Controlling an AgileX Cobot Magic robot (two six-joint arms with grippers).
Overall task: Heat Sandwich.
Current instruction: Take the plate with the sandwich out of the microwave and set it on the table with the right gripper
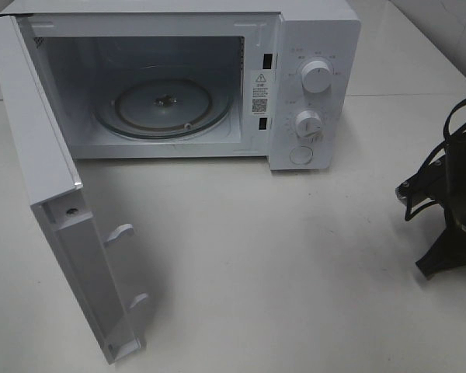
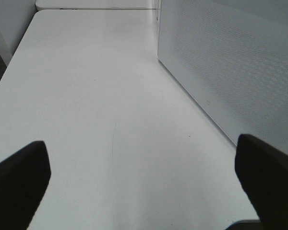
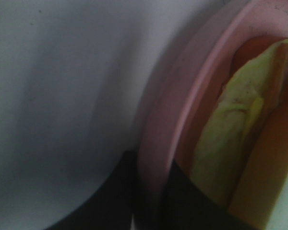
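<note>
From the high camera I see the white microwave [image 1: 194,78] at the back of the tabletop [image 1: 295,272], its door [image 1: 54,194] swung wide toward me on the left side. The glass turntable [image 1: 165,106] sits bare inside the cavity. Two dials [image 1: 316,78] and a round button are on the panel at its right. The open door stands across the left part of the tabletop in front of the oven.

My left claw [image 2: 144,177] hovers over bare tabletop beside the perforated white face of the door [image 2: 230,62], jaws spread as wide as they go, gripping nothing.

My right arm [image 1: 450,202] shows only at the right edge of the high view. Through its wrist camera, the right claw [image 3: 146,201] is nearly closed, pinching the rim of the pink plate [image 3: 168,115]. The sandwich [image 3: 240,124] lies on that plate, its yellow-green filling facing the lens, just beside the inner finger.
</note>
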